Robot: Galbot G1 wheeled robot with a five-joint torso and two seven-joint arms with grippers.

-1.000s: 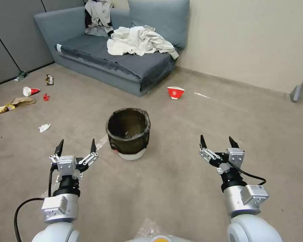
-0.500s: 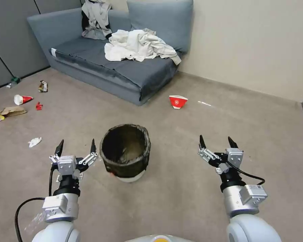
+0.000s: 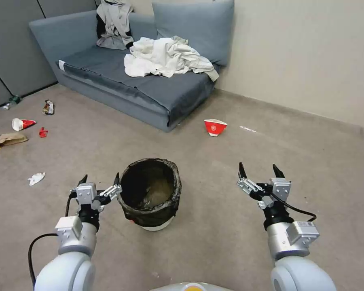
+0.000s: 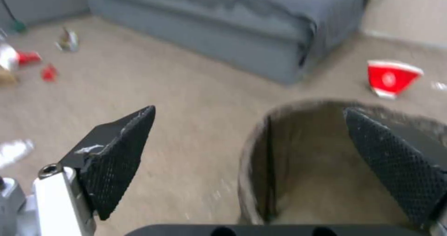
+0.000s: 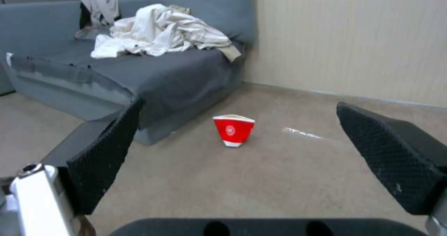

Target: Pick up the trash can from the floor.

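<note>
Carpeted floor fills the head view, with a grey sofa against the far wall and scattered litter to the left. Standing upright on the carpet directly ahead of the robot is the trash can, its dark liner folded over the rim. The left gripper sits at rim height just beside the can's left side, fingers spread, one fingertip at the liner edge; this placement suits a pinch on the can wall. The right gripper hovers well apart to the right, fingers spread, idle.

Left wrist view: one finger is over bare carpet outside the trash can, the other is over the can's opening, so the wall lies between them. Contact is not evident.

Right wrist view: the open right gripper faces a red-and-white paper cup near the sofa, holding nothing.
</note>
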